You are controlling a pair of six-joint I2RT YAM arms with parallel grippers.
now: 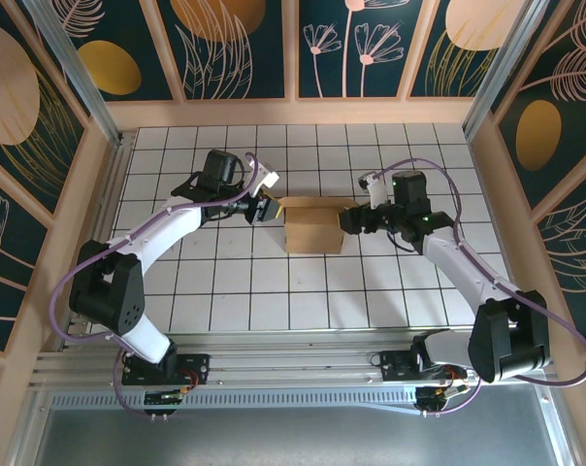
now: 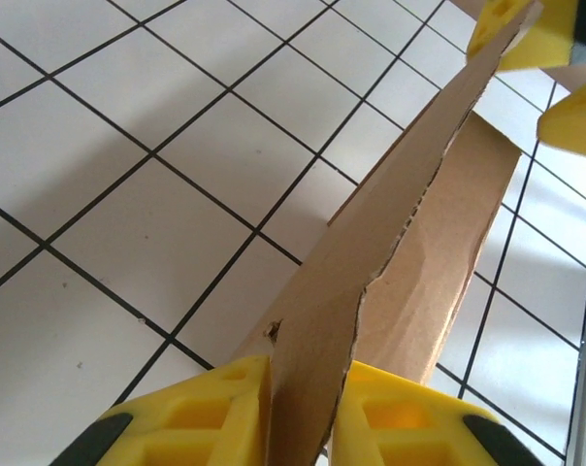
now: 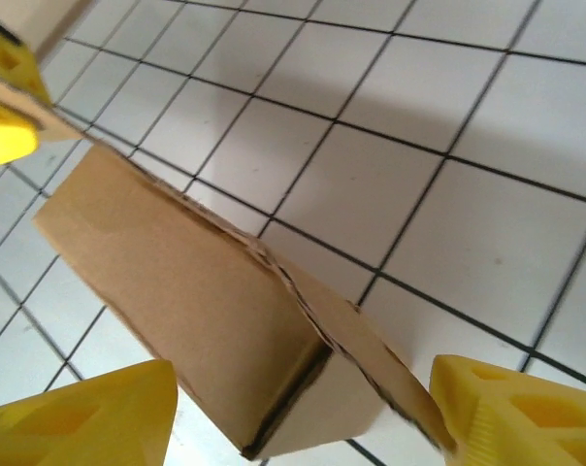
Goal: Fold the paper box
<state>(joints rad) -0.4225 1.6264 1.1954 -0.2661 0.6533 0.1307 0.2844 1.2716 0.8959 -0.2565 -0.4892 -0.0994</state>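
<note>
Brown paper box (image 1: 310, 229), half-formed at mid-counter (image 1: 225, 291), has the 9 o'clock end of its back flap loose in the narrow left hand (image 1: 266, 208), right hand (image 1: 351, 219) wide open astride its 3 o'clock end: mid-fold, next move probably needs the right to close there and tuck.

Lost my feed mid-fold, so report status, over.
Left gripper part-open around a flap of the paper box. Right gripper open, straddling its other end. Box part-folded, standing. No obstruction seen.
</note>
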